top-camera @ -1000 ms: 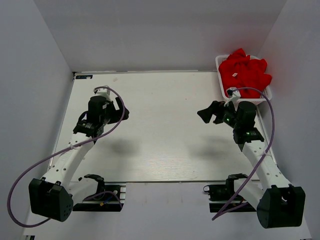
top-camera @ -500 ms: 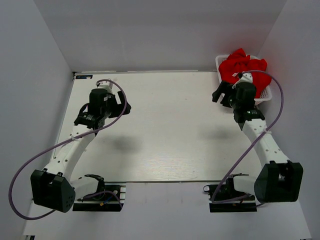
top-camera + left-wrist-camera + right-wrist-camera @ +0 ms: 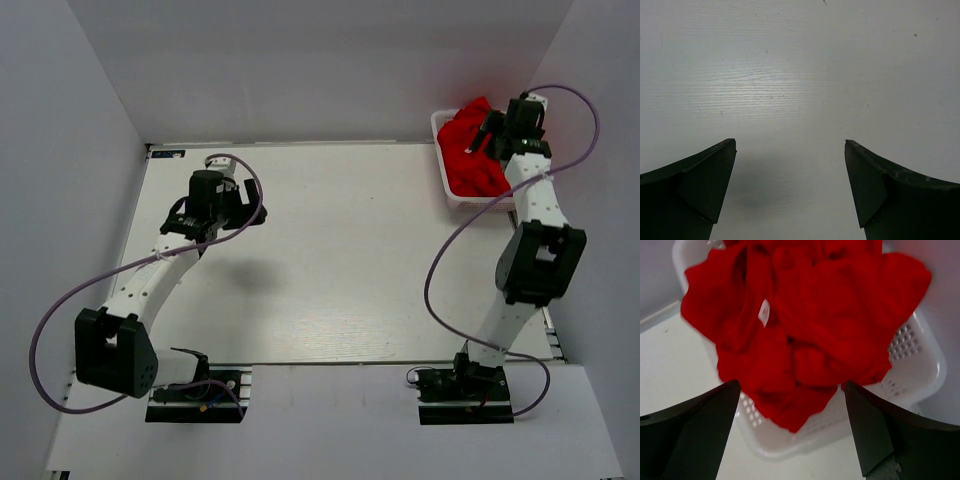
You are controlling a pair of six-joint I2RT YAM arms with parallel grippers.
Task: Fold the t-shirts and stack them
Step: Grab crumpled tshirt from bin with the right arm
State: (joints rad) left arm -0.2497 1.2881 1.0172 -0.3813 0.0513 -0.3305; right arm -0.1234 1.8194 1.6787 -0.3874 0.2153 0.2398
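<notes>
T-shirts (image 3: 810, 325), all bright red, lie crumpled in one heap inside a white perforated basket (image 3: 920, 365). In the top view the basket sits at the table's two o'clock corner, close against the right wall. The heap bulges over the basket's rim at the wrist view's nine and three o'clock sides.

A small white tag (image 3: 763, 310) is sewn to one shirt at about eleven o'clock of the heap. Any print on it is too small to read.

The right gripper (image 3: 492, 135) hangs above the heap with its jaws spread wide and nothing between them. In its wrist view the two dark fingers (image 3: 700, 430) frame the near edge of the pile, apart from the cloth.

The left gripper (image 3: 790, 142) is at roughly ten o'clock on the table (image 3: 330, 260), well apart from the basket. Its jaws are likewise parted and hold nothing, and only bare, pale wood-grain surface shows between them, with a soft shadow beneath.

A dark sticker (image 3: 168, 153) sits at the table's eleven o'clock corner, its writing unreadable. A purple cable (image 3: 590, 110) loops off the right arm, and another purple cable (image 3: 60, 310) trails from the left arm toward seven o'clock.
</notes>
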